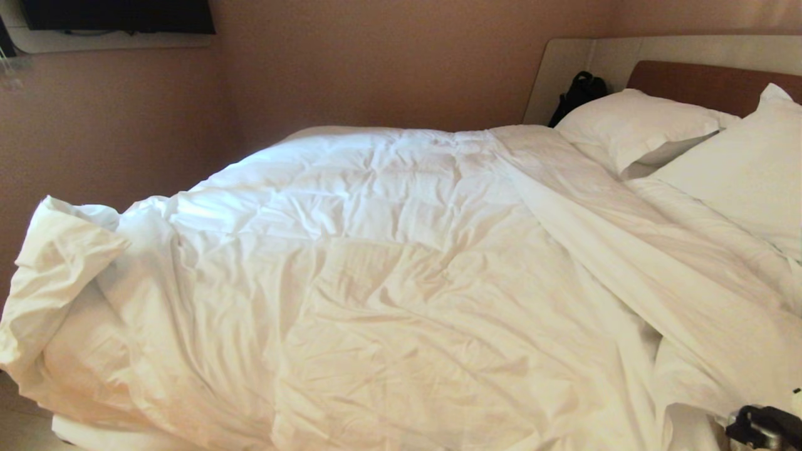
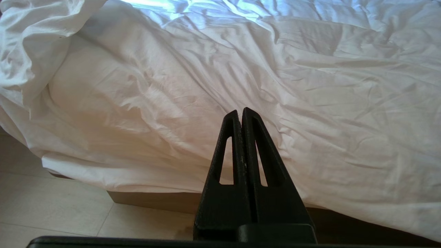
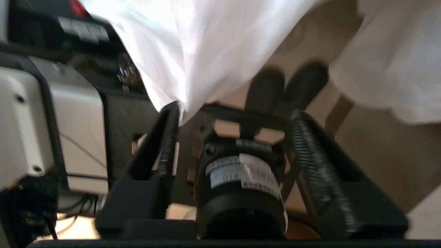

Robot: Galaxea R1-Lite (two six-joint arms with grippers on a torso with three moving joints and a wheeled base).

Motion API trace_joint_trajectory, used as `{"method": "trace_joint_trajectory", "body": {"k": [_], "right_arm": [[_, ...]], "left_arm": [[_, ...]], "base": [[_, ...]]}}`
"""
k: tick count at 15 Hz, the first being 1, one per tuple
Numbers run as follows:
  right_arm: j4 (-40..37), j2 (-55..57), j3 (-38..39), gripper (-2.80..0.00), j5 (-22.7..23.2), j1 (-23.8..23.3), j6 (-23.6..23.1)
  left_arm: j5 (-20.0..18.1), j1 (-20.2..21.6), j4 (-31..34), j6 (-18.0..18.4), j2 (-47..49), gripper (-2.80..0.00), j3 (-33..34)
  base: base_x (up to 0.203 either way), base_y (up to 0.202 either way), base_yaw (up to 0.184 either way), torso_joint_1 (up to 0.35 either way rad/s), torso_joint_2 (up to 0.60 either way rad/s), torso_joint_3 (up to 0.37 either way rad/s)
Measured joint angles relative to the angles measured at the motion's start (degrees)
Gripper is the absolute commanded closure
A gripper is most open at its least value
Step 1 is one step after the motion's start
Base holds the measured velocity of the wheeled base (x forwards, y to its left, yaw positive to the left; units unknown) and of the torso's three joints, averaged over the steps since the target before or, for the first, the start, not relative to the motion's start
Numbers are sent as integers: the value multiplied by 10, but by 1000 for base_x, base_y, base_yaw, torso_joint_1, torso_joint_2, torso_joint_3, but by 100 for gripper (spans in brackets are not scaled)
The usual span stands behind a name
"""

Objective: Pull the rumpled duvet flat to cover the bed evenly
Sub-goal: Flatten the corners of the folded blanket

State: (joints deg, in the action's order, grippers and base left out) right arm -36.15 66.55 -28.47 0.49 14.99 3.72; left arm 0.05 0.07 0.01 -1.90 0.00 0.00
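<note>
— So, where is the duvet (image 1: 388, 275) lying as we are looking down on it?

— We are seeing it spreading over most of the bed (image 2: 155, 199), wrinkled all over, with faint stitched squares showing. Its corner at our left is bunching up into a thick fold (image 1: 59, 263), and a long flap is lying turned back diagonally toward the pillows (image 1: 633, 128).

— And our right gripper (image 3: 234, 113)?

— It is sitting low at the near right corner of the bed, and its fingers are standing apart. A hanging edge of the white cloth is touching one finger (image 3: 168, 137), but we are not seeing the fingers pinching it.

— What about our left gripper (image 2: 240, 112)?

— Its fingers are pressing together with nothing between them, and it is pointing at the side of the duvet, just off the bed's edge, above the pale floor (image 2: 51, 206).

— Anything farther out?

— Two pillows are leaning at the brown headboard (image 1: 702, 84), a black bag (image 1: 579, 94) is resting beside them, and a dark screen (image 1: 119, 15) is hanging on the wall.
</note>
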Motion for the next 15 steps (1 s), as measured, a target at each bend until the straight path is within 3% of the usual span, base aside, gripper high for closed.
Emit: {"method": "trace_joint_trajectory", "body": {"k": [5, 8, 12, 15], "right_arm": [[7, -70, -55, -280, 27, 0, 2], [-1, -83, -152, -280, 40, -8, 16], [8, -25, -192, -280, 16, -18, 27], [39, 44, -195, -280, -27, -19, 30]], "left_arm": [[0, 0, 0, 0, 0, 0, 0], [0, 0, 0, 0, 0, 0, 0], [0, 0, 0, 0, 0, 0, 0], [0, 0, 0, 0, 0, 0, 0]], "base": [[0, 0, 0, 0, 0, 0], [0, 0, 0, 0, 0, 0], [0, 0, 0, 0, 0, 0], [0, 0, 0, 0, 0, 0]]}}
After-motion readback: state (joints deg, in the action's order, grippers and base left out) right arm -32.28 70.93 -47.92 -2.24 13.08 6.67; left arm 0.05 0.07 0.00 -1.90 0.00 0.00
